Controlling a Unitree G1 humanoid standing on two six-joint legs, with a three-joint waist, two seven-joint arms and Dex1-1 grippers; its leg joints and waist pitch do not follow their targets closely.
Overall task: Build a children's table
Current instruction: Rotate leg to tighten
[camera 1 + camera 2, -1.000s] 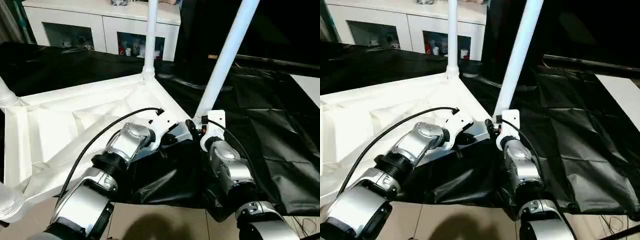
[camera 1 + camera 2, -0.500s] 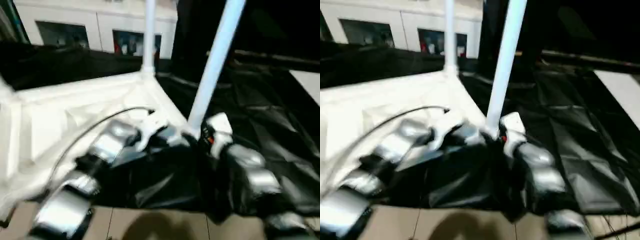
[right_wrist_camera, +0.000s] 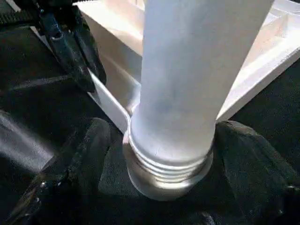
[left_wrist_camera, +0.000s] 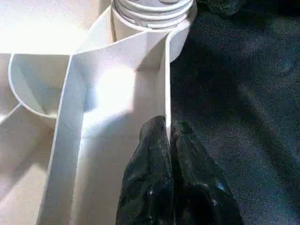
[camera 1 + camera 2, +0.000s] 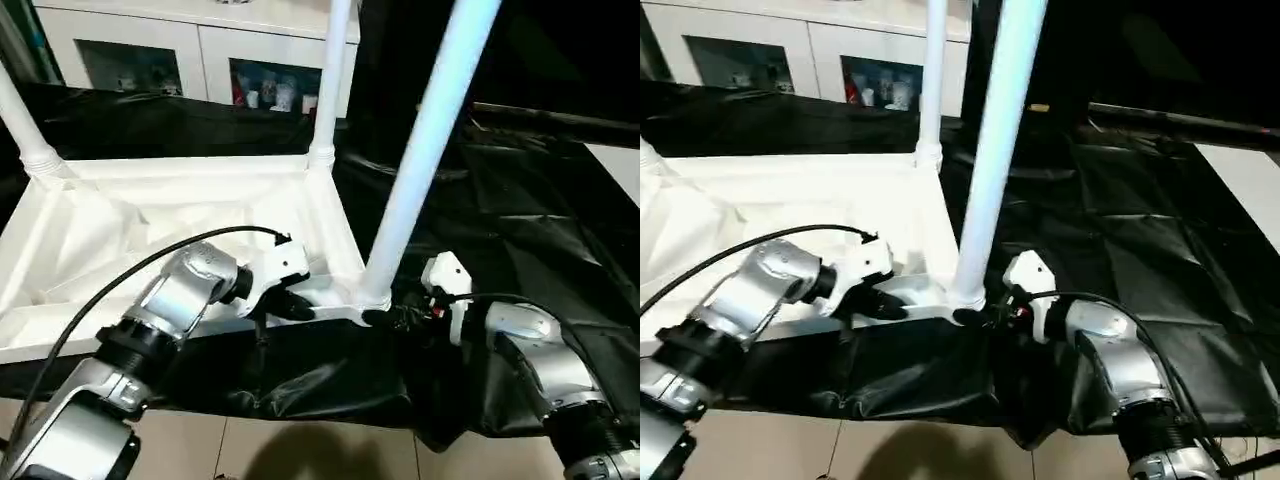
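Standing in its socket between the spread right gripper (image 3: 159,187), the leg (image 5: 425,160) looked part-threaded; left gripper (image 4: 169,154) pinched the tabletop (image 5: 150,215) wall.

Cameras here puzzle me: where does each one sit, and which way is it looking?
Eye views: on the head, looking forward and down over both silver forearms at the upturned table top and its legs.
Left wrist view: on the left arm, looking along the left gripper, whose fingers pinch the top's rim.
Right wrist view: on the right arm, looking along the right gripper, its fingers either side of the near leg's threaded base.
Shared: both wrist views show that leg's corner socket; the right also shows the left gripper.
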